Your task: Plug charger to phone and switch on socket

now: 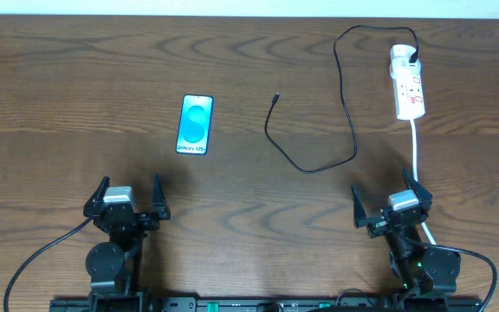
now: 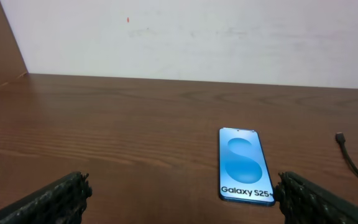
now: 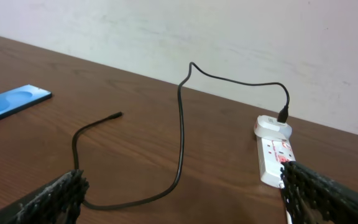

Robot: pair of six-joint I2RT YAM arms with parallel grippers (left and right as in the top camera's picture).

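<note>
My left gripper [image 1: 131,185] and right gripper [image 1: 381,184] both gape empty; charger [image 3: 180,130] tip's lying well apart from phone [image 1: 195,124].

Site: robot lab or test bench | dark wood-grain surface [image 1: 249,195], plain pale wall [image 2: 197,37] behind | left arm [image 1: 111,251] and right arm [image 1: 423,264] mounted side by side at near edge, cabled | laid out like test props: phone [image 1: 195,124], charger [image 3: 180,130], socket [image 1: 409,91]

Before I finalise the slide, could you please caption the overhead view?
Left gripper and right gripper open; phone face up; charger plugged into socket, tip free.
</note>
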